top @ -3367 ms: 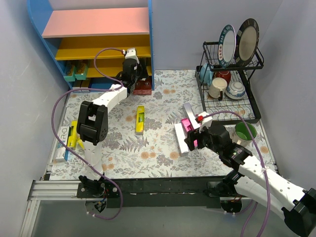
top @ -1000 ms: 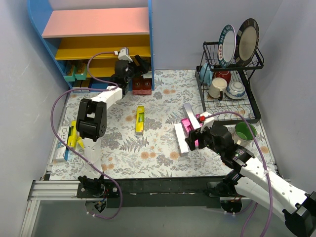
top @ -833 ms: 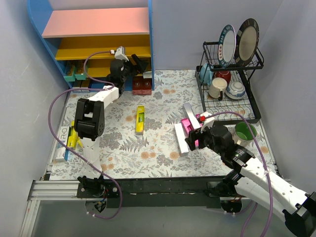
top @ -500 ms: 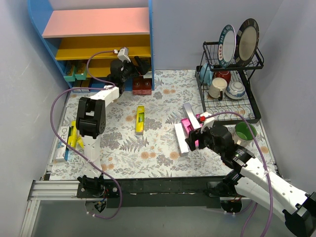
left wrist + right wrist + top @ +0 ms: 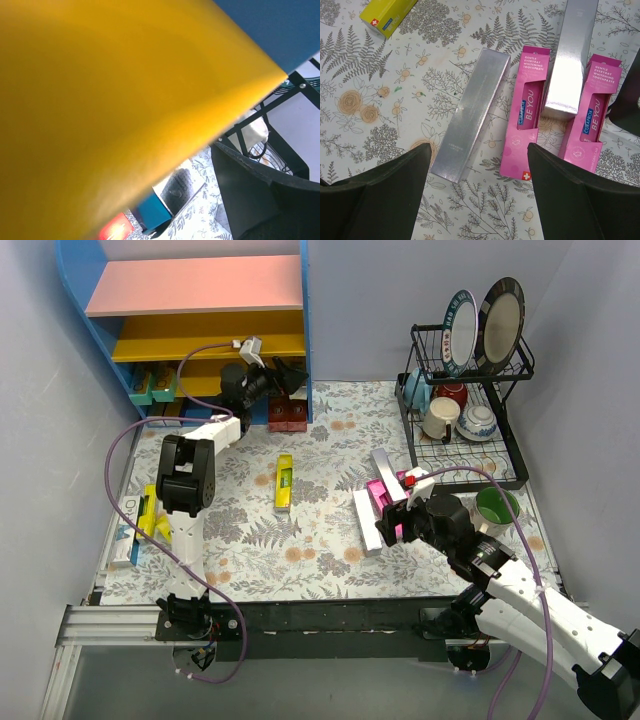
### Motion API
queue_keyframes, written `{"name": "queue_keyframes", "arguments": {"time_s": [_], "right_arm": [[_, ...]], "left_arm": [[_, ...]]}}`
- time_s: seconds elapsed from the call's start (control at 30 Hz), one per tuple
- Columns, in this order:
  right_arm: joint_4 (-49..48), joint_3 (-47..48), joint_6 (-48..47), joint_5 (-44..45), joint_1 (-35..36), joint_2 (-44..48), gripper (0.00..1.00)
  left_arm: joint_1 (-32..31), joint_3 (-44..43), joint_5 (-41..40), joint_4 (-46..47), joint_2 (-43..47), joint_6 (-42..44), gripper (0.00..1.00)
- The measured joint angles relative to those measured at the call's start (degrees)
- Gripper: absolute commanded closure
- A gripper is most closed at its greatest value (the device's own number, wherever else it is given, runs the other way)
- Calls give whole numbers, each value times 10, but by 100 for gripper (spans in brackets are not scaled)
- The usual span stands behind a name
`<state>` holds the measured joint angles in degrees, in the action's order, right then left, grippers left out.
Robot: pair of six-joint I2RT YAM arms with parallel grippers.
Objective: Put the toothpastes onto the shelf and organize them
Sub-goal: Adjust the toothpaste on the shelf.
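Top external view has the left arm (image 5: pixel 185 475) stretched long and low to the shelf (image 5: pixel 190 285), with the left end effector (image 5: pixel 287 375) tucked under a yellow board (image 5: pixel 100 100) by the blue side (image 5: pixel 280 25), just above the red boxes (image 5: pixel 288 418) at the shelf's foot. Its fingers are wide apart, though the wrist camera is nearly filled by that board and shows one finger (image 5: pixel 260 195) only. It looks cramped in there, and a careless pull could knock the board or topple the red boxes.

Over on the counter (image 5: pixel 320 560), the right arm (image 5: pixel 520 590) is folded. The right end effector (image 5: pixel 479 150) points at a slant, spread wide and holding nothing, over two pink boxes (image 5: pixel 526 110). A silver box (image 5: pixel 570 55) rests across them and a second silver box (image 5: pixel 470 115) lies just beside. I'd worry that closing here catches two boxes at once, or that lifting a pink one tips the silver off. A yellow box (image 5: pixel 284 483) lies alone mid-counter, not yet shelved
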<state>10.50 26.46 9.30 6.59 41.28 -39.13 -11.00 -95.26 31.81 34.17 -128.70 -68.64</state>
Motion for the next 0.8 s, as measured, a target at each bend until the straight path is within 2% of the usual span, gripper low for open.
{"name": "queue_keyframes", "arguments": {"time_s": [0.13, 0.5, 0.8], "right_arm": [[0, 0, 2, -1, 0, 1, 14], [1, 0, 4, 0, 0, 11, 14], [7, 0, 8, -1, 0, 29, 14]], "left_arm": [[4, 12, 14, 30, 0, -9, 4], [5, 20, 4, 37, 3, -10, 2], [13, 114, -35, 19, 87, 23, 2]]}}
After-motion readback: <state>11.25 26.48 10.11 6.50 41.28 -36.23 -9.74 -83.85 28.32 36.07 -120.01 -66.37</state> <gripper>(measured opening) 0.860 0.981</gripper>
